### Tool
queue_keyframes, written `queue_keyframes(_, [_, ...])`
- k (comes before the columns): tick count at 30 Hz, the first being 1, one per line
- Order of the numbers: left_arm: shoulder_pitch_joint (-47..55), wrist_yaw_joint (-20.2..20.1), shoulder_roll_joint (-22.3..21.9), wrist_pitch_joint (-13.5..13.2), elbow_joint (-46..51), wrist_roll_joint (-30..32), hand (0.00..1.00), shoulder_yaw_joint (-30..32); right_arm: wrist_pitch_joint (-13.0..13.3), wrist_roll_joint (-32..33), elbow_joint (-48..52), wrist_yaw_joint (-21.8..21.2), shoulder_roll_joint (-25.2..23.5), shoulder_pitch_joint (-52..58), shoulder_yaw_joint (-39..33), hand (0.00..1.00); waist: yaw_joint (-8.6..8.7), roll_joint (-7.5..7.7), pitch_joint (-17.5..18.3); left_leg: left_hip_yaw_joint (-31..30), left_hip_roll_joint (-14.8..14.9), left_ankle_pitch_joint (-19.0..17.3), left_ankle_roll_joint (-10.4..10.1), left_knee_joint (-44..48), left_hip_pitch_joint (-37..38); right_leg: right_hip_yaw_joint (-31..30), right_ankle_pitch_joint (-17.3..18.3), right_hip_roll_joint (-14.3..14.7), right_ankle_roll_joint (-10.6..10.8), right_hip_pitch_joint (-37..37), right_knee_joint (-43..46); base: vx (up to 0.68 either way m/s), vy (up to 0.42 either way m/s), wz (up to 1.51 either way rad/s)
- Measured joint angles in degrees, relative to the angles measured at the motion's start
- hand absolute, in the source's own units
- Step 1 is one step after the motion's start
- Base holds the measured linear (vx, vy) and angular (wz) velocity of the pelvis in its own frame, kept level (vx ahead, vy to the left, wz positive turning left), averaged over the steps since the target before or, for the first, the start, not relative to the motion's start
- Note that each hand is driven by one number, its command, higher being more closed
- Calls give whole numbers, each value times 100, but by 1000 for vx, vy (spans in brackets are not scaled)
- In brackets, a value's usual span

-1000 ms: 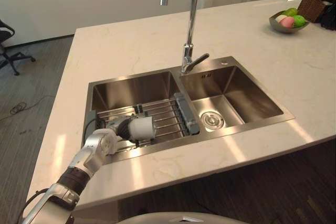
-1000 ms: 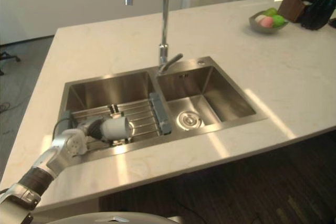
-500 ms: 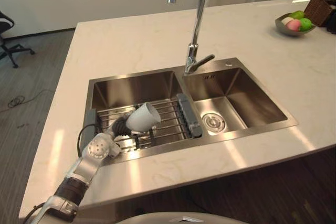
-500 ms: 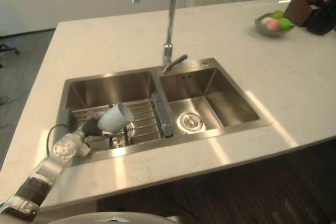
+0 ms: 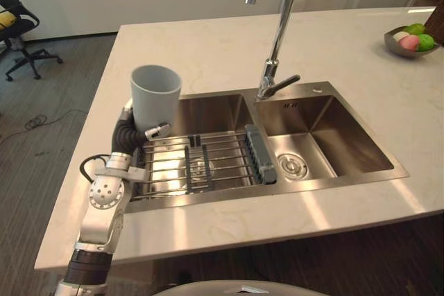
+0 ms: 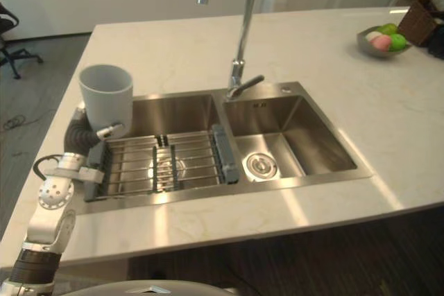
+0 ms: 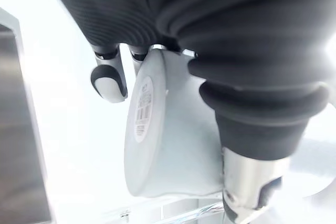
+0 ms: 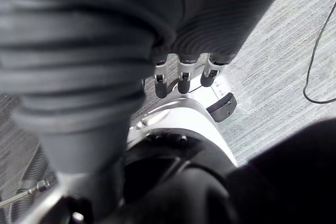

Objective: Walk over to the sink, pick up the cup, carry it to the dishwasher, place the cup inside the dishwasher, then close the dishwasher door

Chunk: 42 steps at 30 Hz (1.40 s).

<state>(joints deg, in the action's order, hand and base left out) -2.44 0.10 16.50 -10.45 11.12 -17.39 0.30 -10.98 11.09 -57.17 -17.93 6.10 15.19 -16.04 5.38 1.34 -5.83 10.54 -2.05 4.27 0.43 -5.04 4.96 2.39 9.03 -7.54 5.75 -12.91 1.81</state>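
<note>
While the right hand [image 8: 181,74] hangs at our side over the floor, fingers loose and apart with nothing in them, the work is all on the left.

- Nearest: left hand [image 5: 132,135] raised at the left end of the sink [image 5: 243,192]. Left wrist view has its fingers [image 7: 107,80] and thumb curled round the cup [image 5: 155,95], clamped on the lower wall.
- Cup: pale grey, upright, mouth up, looks empty. It is held in the air, clear of the wire rack [image 5: 208,164] in the left basin, roughly above the basin's left rim and the surface [image 5: 208,46] beside it. It touches nothing but the hand.
- Beyond: rack bare. Right basin bare down to its drain [image 5: 290,166]. Tall faucet [image 5: 281,25] behind the divider between the two basins.
- Farthest: bowl of fruit [image 5: 402,45] at the far right of the surface; office chair [image 5: 17,25] on the floor at far left.

Progress, as we judge it: the walk to the sink and the pick-up are done, and the grip looks sound. Remaining: carry to the dishwasher, set the cup inside, close the door. About a third through, with all of the dishwasher stage ahead.
</note>
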Motion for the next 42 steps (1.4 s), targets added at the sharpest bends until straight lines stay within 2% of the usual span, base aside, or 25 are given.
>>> queue_keyframes(2, [57,102,-150,-34,173,-220,100,113,2,4,9,66,-22,11,3,0,-45,27,-29,-30,-14,1,1,0,18,32,23,-10,6,-33,-9,-17,3,6])
queue_keyframes(6, [170,214,-240,-143,186,-279,100,202,1,19,18,116,-93,22,5,0,-54,75,-50,-116,-60,6,10,0,18,147,61,-30,14,-87,-13,5,6,14])
queue_keyframes(10, [331,215,-272,-144,352,-501,100,246,0,24,20,199,-104,25,15,0,-154,143,-86,-119,-71,-2,29,0,13,151,66,-27,16,-88,-15,22,-2,2])
queue_keyframes(11, [401,222,-427,-208,418,-502,100,231,-47,20,39,231,-90,24,153,0,-205,179,-86,-132,-61,4,37,0,18,160,80,-17,12,-83,49,0,0,0])
queue_keyframes(16, [478,239,-438,-209,443,-502,100,235,-40,35,34,234,-91,105,116,0,-188,170,4,-28,-35,-57,-4,2,36,72,103,-16,-25,-47,-4,6,1,-12])
queue_keyframes(19, [740,364,-652,-320,531,-505,100,124,-50,467,-6,176,-138,453,-218,0,-97,147,378,78,-52,-158,-23,1,33,-28,210,-41,-86,9,-9,83,-4,-19])
queue_keyframes(22, [777,517,-771,-539,529,-512,100,-102,-86,950,-73,147,-248,706,-592,0,-32,204,532,103,-33,-154,-22,4,90,-42,156,-26,-47,-40,28,109,-37,-3])
queue_keyframes(24, [762,602,-926,-617,531,-579,100,-228,-129,1167,-205,53,-284,685,-971,0,-19,201,569,113,31,-138,-36,12,97,-49,98,32,-39,-24,67,74,-52,-4])
queue_keyframes(28, [559,720,-1097,-761,538,-631,100,-426,-167,1731,-596,-220,-332,406,-2228,0,-36,188,543,-56,216,1,-94,7,-96,2,-38,250,-120,123,320,-8,-20,22])
queue_keyframes(30, [570,730,-1098,-800,548,-629,100,-420,-127,1797,-682,-309,-316,338,-2510,0,-111,178,495,-255,249,40,-88,5,-96,59,-40,273,-124,107,355,-104,37,47])
queue_keyframes(32, [687,770,-1100,-819,644,-610,100,-272,-46,1764,-700,-454,-312,322,-2653,0,-245,82,421,-463,233,33,-95,2,-204,259,-23,289,-154,90,378,-190,-4,41])
queue_keyframes(36, [1027,983,-1101,-819,1049,-602,100,165,39,1306,-738,-678,-304,239,-2715,0,-402,118,342,-764,134,124,-124,7,-521,690,199,293,-290,146,284,-184,-38,54])
queue_keyframes(37, [1143,1008,-1104,-817,1124,-593,100,202,85,1193,-739,-709,-306,215,-2687,0,-440,109,304,-831,145,197,-121,9,-640,899,169,314,-248,201,321,-141,-43,92])
queue_keyframes(38, [1241,1057,-1124,-810,1210,-581,100,202,117,1082,-738,-716,-299,241,-2662,0,-478,14,240,-995,151,412,-106,11,-766,1144,143,358,-243,209,351,-205,-59,174])
queue_keyframes(39, [1495,1102,-1212,-814,1367,-423,100,317,204,1011,-736,-732,-280,324,-2486,0,-525,-142,121,-1100,185,577,-82,12,-1046,1745,133,404,-242,221,364,-178,-37,161])
queue_keyframes(40, [1522,1105,-1234,-814,1378,-410,100,343,225,991,-734,-741,-275,319,-2471,0,-535,-208,99,-1079,191,577,-82,13,-1092,1823,133,410,-242,224,371,-188,-63,185])
queue_keyframes(41, [1606,1148,-1330,-827,1398,-354,100,446,309,904,-747,-801,-214,263,-2469,0,-587,-287,35,-964,238,522,-86,11,-1227,2206,120,474,-239,282,408,-150,-12,144])
queue_keyframes(42, [1640,1231,-1407,-850,1369,-357,100,582,411,834,-797,-818,-147,174,-2480,0,-669,-279,-65,-396,275,129,-33,44,-1434,2545,7,363,-285,330,306,-155,-7,152])
